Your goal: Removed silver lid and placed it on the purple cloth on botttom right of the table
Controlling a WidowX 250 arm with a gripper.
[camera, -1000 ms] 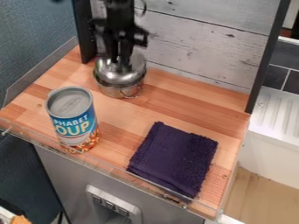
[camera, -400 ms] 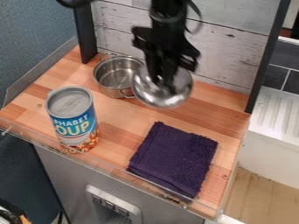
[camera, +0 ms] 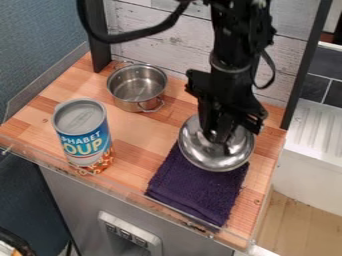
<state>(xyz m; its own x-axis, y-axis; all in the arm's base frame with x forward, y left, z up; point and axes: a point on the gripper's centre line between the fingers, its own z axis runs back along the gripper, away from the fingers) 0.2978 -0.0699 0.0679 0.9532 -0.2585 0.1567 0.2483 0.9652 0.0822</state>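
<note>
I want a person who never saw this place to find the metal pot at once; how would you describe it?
Toward the back left of the wooden table, near the white plank wall, stands a small round silver pot with loop handles. It is farther back than the soup can. Unlike the domed lid over the purple cloth, it is open, its hollow inside showing.

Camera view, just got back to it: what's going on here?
The robot's tool is holding the silver lid over the upper part of the purple cloth; I can't tell whether the lid touches it. The pot sits uncovered, and the soup can stands to its lower left in view.
</note>
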